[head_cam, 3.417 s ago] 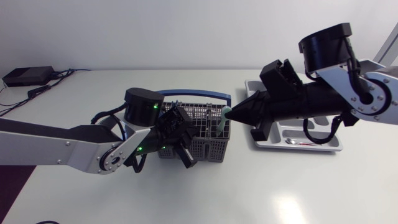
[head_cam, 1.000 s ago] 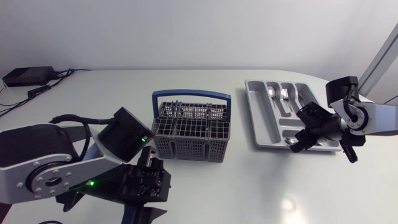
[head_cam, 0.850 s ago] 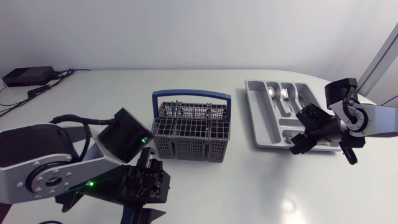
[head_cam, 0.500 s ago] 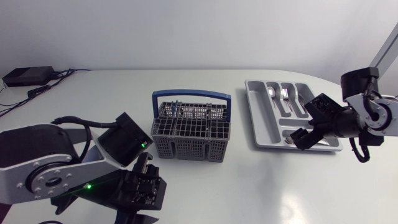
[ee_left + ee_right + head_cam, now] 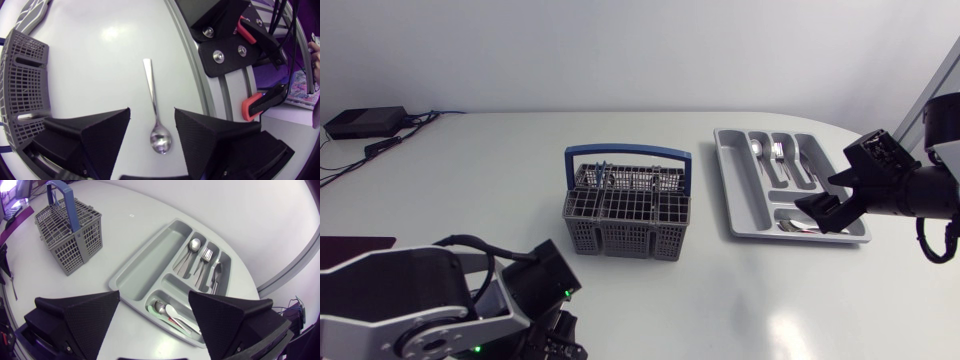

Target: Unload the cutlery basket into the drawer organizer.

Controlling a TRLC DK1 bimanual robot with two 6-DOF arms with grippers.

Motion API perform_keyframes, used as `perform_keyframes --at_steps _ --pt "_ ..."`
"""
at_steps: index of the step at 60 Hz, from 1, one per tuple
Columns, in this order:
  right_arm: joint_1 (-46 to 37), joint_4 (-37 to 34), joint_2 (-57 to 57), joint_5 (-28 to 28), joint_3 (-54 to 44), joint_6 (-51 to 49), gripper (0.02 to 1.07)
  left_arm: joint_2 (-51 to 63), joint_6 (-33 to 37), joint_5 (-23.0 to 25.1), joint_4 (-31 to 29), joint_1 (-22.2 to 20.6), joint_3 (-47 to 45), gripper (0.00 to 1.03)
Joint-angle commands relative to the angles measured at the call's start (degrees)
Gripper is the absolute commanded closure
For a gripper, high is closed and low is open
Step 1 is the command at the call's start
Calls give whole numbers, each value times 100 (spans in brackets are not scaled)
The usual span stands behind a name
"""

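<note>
The left pincer (image 5: 151, 114) hangs wide and empty over a spoon (image 5: 153, 100) lying on the table (image 5: 100, 55) near the cutlery basket (image 5: 22, 75); the pick-up looks in hand, calling next for lowering and closing on the handle.

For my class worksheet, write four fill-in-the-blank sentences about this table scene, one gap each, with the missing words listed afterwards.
1. The cutlery basket has a ____ handle.
2. Between the open fingers of the left claw, a metal ____ lies on the table.
3. The drawer organizer stands on the robot's ____ side of the basket.
4. The right claw has its fingers ____ and holds nothing.
Missing words: blue; spoon; right; open.
</note>
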Motion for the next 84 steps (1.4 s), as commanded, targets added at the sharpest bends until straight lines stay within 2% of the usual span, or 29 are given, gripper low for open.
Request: perform_keyframes --at_steps 1,10,31,42,64,75,84 --pt "-41 -113 -121 -38 48 106 8 319 126 -44 88 -144 -198 42" --pt "-67 -130 -156 -38 48 97 8 680 29 -167 395 -258 -268 49" --pt "-93 -183 -358 -82 -5 88 8 1216 -129 -431 940 -275 -321 89" --pt "-120 -192 -402 -91 -31 79 8 1277 -138 -501 949 -302 -260 96" --pt "-436 -218 -516 -372 -102 27 8 1137 -120 -537 571 -187 277 97" --pt "-612 -236 -578 -487 -172 -8 8 1101 -147 -501 562 103 909 97" --pt "-647 -244 -665 -513 -269 -17 8 1304 -270 -291 501 252 1560 97"
